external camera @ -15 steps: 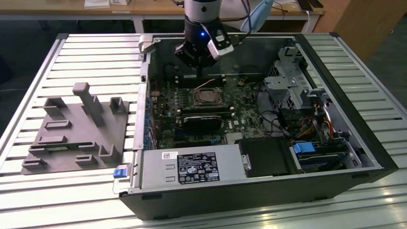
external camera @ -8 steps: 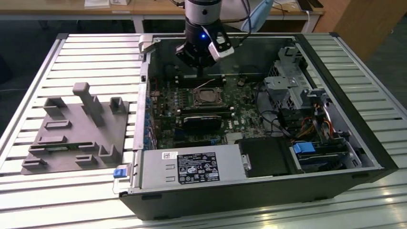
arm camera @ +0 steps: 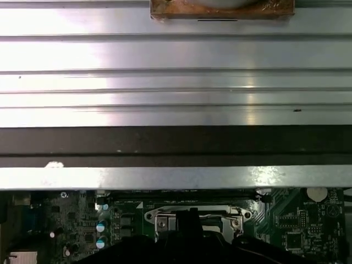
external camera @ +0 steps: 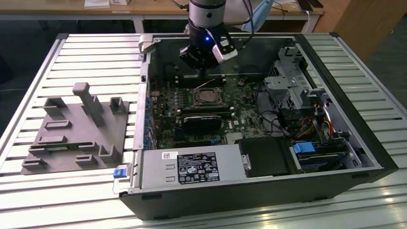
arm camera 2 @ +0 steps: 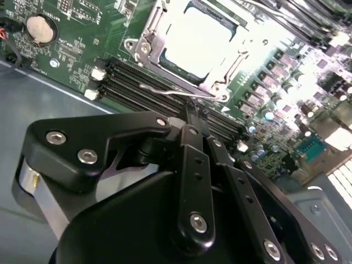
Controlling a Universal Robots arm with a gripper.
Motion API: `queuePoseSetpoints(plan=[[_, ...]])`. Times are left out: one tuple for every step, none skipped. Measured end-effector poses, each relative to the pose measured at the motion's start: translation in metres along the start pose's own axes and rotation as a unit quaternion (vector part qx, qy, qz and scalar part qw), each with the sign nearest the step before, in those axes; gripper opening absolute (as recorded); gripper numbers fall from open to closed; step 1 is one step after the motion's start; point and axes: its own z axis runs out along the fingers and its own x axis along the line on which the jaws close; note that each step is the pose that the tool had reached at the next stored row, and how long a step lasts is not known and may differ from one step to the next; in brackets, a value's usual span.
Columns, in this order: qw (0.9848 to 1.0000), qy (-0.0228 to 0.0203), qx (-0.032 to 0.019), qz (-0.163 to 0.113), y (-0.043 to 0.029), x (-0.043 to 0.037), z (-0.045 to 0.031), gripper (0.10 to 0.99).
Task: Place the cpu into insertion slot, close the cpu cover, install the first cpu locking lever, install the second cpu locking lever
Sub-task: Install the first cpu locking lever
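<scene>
Silvery-pale, the cpu (arm camera 2: 198, 36) lies seated on the green motherboard (arm camera 2: 82, 49), with the cpu cover (arm camera 2: 147, 41) folded flat around it; a thin wire lever (arm camera 2: 165, 89) slants out from the cover's corner, over the black memory slots (arm camera 2: 132, 82); the black tool (arm camera 2: 190, 111) hangs just at this lever, its fingers together; whether they pinch the wire, I cannot tell; the open computer case (external camera: 254, 200) stands on a slatted metal table (external camera: 89, 52).

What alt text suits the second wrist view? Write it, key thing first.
A black gripper hangs over a green motherboard, its tip beside a thin silver wire lever. Beyond it, the pale silver square cpu lies inside the cut-out of the silvery metal cpu cover.
</scene>
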Motion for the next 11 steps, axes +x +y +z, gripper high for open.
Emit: queuePoseSetpoints(plan=[[1.0000, 0.0000, 0.0000, 0.000, -0.0001, -0.0006, 0.0014, 0.106], [1.0000, 0.0000, 0.0001, 0.000, -0.0001, -0.0010, 0.0027, 0.106], [1.0000, -0.0001, 0.0003, 0.000, -0.0001, -0.0013, 0.0040, 0.106], [1.0000, 0.0000, 0.0006, 0.000, -0.0002, -0.0015, 0.0053, 0.106], [1.0000, 0.0000, 0.0006, 0.000, -0.0002, -0.0020, 0.0064, 0.106], [1.0000, -0.0001, 0.0006, 0.000, -0.0002, -0.0029, 0.0071, 0.106], [1.0000, 0.0000, 0.0006, 0.000, -0.0002, -0.0037, 0.0078, 0.106], [1.0000, 0.0000, 0.0007, 0.000, -0.0001, -0.0047, 0.0083, 0.106], [1.0000, 0.0000, 0.0006, 0.000, 0.0001, -0.0058, 0.0089, 0.106], [1.0000, 0.0000, 0.0007, 0.000, 0.0002, -0.0068, 0.0094, 0.106], [1.0000, 0.0000, 0.0007, 0.000, 0.0004, -0.0075, 0.0098, 0.106]])
